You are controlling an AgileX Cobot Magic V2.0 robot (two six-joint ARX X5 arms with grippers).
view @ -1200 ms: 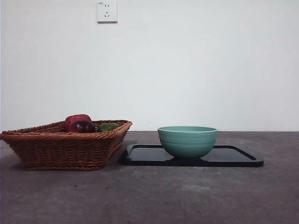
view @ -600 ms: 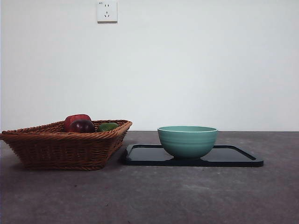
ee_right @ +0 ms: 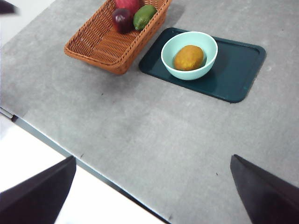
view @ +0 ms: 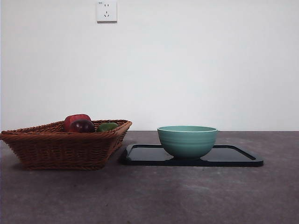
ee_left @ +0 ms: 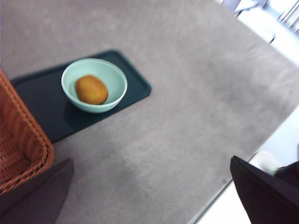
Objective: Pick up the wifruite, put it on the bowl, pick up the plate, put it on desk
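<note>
Grey desk [ee_right: 154, 140], wifruite [ee_right: 188, 57] in bowl [ee_right: 189, 55], both pincers wide open, empty, well above.

One bowl [ee_right: 189, 55] holds one orange-brown fruit [ee_right: 188, 58] and stands on one dark tray [ee_right: 233, 74]. Beside the bowl, one wicker basket [ee_right: 100, 44] holds three fruits.

Even, soft light fills all views; the left wrist view is blurred, glare whitening the grey matte desk [ee_left: 196, 116] edge.
</note>
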